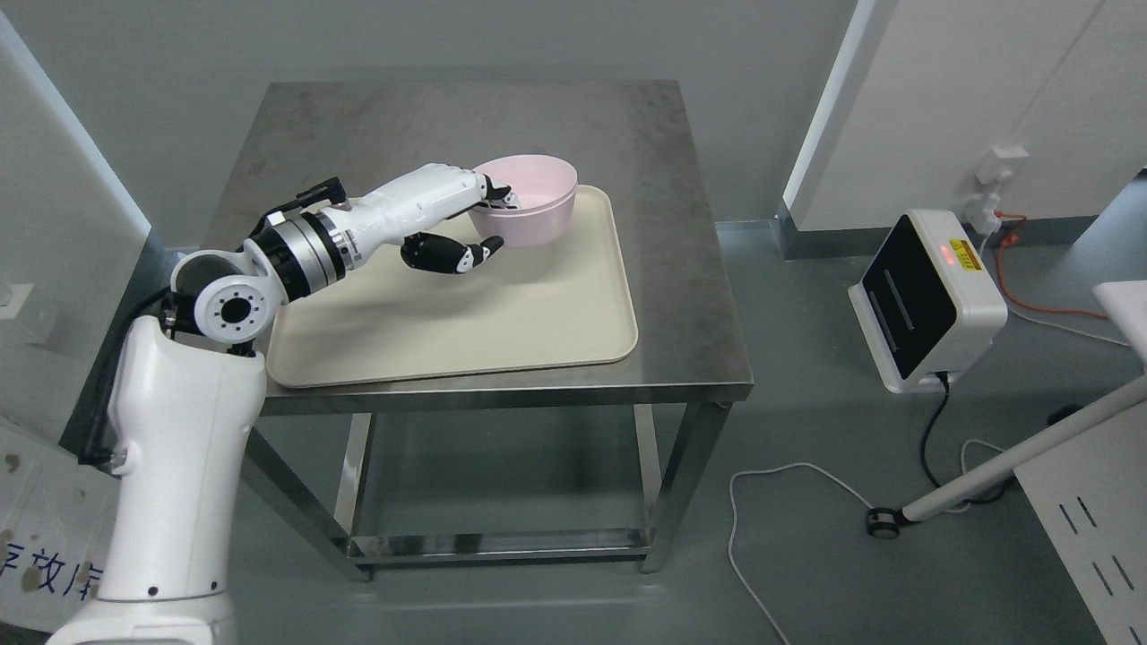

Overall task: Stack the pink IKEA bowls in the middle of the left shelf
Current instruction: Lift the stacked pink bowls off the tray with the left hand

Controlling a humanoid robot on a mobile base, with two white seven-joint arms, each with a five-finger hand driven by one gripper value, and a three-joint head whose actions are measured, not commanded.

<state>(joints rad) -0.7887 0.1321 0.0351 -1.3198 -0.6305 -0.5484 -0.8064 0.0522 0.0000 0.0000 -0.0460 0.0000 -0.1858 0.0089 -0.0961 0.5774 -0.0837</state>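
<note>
Head view: left arm enters from lower left, white upper segment rising near the tabletop's front-left corner, elbow joint bent, forearm running up and to the right over the tray. Left hand (pixel 466 219) sits at the left side of the stack of round pink plastic bowls (pixel 538 202). White back of the hand faces up; upper fingers (pixel 495 195) hook over the stack's near-left rim, tips inside the wall. Black-tipped thumb (pixel 452 253) hangs lower, pointing right, just below and beside the stack's outer wall; cannot tell if it touches. Reads as a pinch grasp on the rim, hand closed on the stack.

Stack is upright, open side up, at the back-right corner of the flat beige rectangular plastic tray (pixel 502 313). Whether its base rests on the tray or is slightly lifted: cannot tell. Two nested bowls visible.

Tray lies on the square brushed-steel tabletop (pixel 385 116), front edge of the tray close to the front edge of the tabletop, back half of the tabletop bare. Table has steel legs and a lower frame.

On the grey floor to the right, well apart from the table: white and black box-shaped device (pixel 927 300) with a red light lit on top, black cable running from its base. White cable (pixel 771 502) loops across the floor near it
</note>
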